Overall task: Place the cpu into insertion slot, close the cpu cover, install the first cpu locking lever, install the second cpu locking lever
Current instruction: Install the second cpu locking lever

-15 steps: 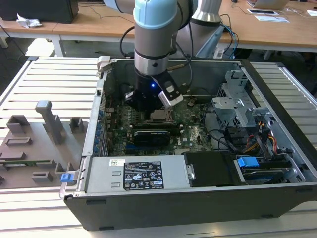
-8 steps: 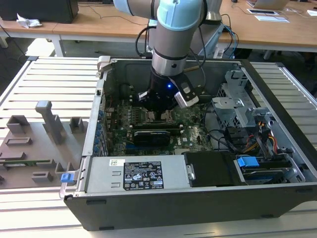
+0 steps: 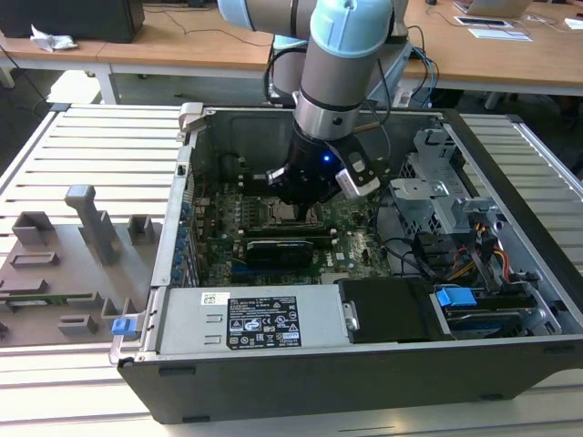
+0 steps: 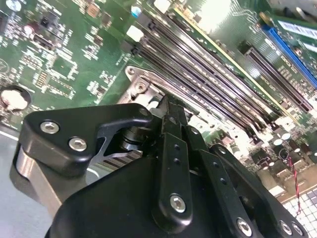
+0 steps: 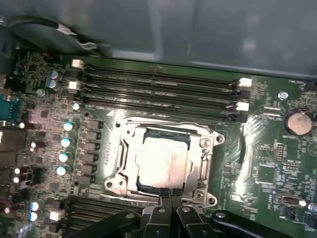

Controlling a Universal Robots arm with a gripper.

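In the first wrist view the cpu (image 5: 161, 161), a pale silvery square, lies flat in the motherboard socket. The cpu cover (image 5: 128, 153), a silvery frame with a square window, lies down around it. A thin metal lever rod (image 5: 163, 124) runs along the socket's edge beside the memory slots; I cannot tell if it is latched. My gripper (image 5: 169, 194) is shut, its black fingertips together at the opposite edge of the socket frame, holding nothing that I can see. The gripper (image 4: 166, 106) shows at the frame's corner in the second wrist view. In the exterior view the gripper (image 3: 296, 202) hangs low over the socket (image 3: 281, 215).
Long memory slots (image 5: 158, 91) lie beside the socket, with a coin battery (image 5: 298, 121) and several capacitors (image 5: 64, 144) nearby. Inside the open case sit a long black card (image 3: 282, 248), the power supply (image 3: 255, 319) and a drive cage (image 3: 437, 191). A grey fixture tray (image 3: 64, 264) lies on the exterior view's left.
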